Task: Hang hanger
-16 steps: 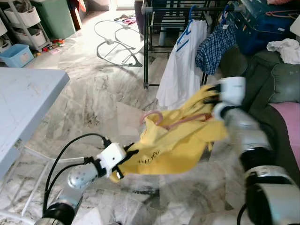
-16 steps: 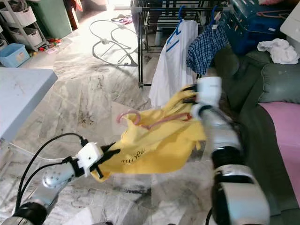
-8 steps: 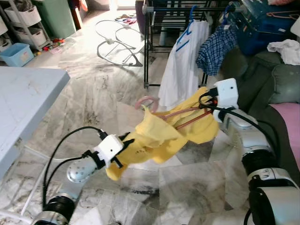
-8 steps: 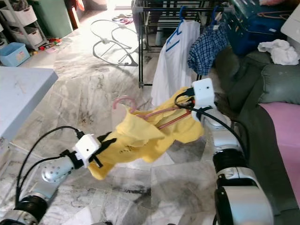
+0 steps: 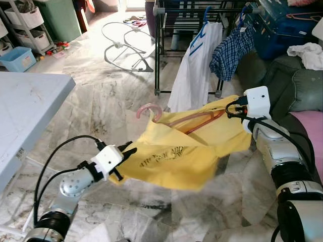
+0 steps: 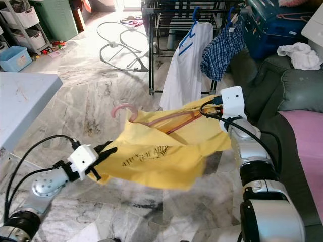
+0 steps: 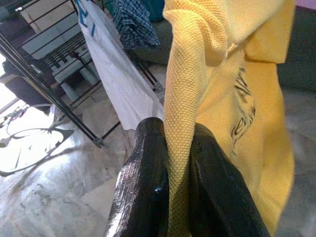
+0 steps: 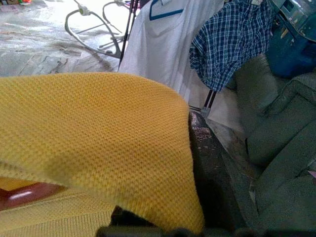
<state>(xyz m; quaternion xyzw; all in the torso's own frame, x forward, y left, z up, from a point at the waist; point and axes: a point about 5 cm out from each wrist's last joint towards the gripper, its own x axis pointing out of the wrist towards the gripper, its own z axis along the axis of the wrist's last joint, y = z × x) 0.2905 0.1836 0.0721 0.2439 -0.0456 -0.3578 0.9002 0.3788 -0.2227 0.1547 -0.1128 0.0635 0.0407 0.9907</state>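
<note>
Left eye view: the yellow shirt is stretched in the air above the marble floor, between the two arms. The left end effector pinches the shirt's lower edge. The right end effector holds the other end, where the fabric and the pink hanger meet. The hanger lies inside the shirt's neck, its hook poking out towards the clothes rack. On the rack hang a white shirt and a plaid shirt. A grey desk stands on the robot's left, a dark sofa on its right.

Left wrist view: both black fingers are closed on a fold of yellow cloth that runs up between them.

Right wrist view: yellow fabric drapes over the end effector; one dark finger shows beside it, and a bit of the pink hanger sits underneath. I cannot tell exactly what the fingers grip.
</note>
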